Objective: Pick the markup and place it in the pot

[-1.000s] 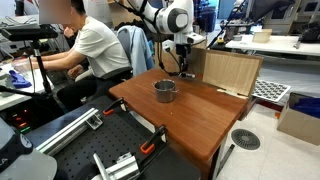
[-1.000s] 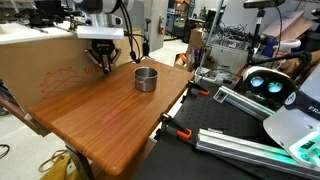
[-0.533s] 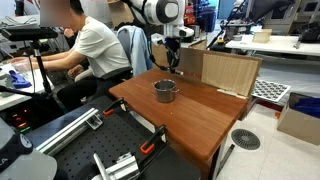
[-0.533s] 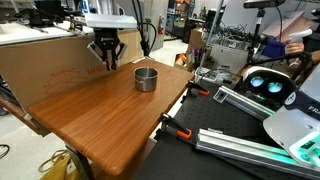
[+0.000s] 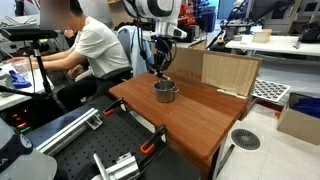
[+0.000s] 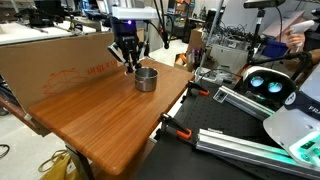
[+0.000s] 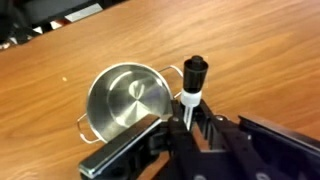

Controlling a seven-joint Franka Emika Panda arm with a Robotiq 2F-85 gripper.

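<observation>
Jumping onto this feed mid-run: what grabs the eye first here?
The gripper hangs low over the wooden table, shut on the marker. In the wrist view the marker pokes out just beside the rim of the shiny, empty metal pot. Behind them stands a large cardboard box, and a seated person works at a desk close by.

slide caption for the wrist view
Gripper holds the marker beside the empty metal pot on the wooden table.
</observation>
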